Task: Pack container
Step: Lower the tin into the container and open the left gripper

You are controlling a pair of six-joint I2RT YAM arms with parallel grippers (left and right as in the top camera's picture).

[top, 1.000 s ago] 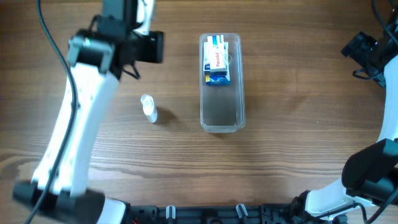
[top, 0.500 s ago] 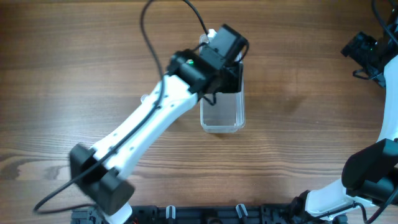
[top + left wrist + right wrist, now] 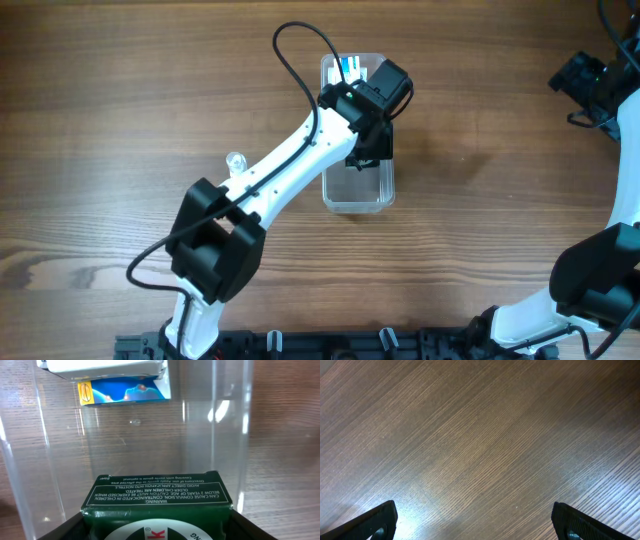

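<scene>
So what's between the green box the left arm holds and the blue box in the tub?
Nothing: the left wrist view shows only bare container floor between green box and blue box.

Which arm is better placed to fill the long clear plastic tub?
Left: left pincer holds a green cardboard box over the clear plastic tub; the right pincer hovers over bare wooden table.

The left arm (image 3: pixel 285 155) slants across the table (image 3: pixel 120 100) and covers the middle of the tub (image 3: pixel 357 200), closing off entry from above there. Inside, a green box (image 3: pixel 157 497) takes up most of the width between the clear walls. Bare floor lies open between it and the blue box (image 3: pixel 125 391) at the far end. A small bottle (image 3: pixel 236 160) stands just beside the arm. The right fingers (image 3: pixel 380 520) spread wide over bare table.
</scene>
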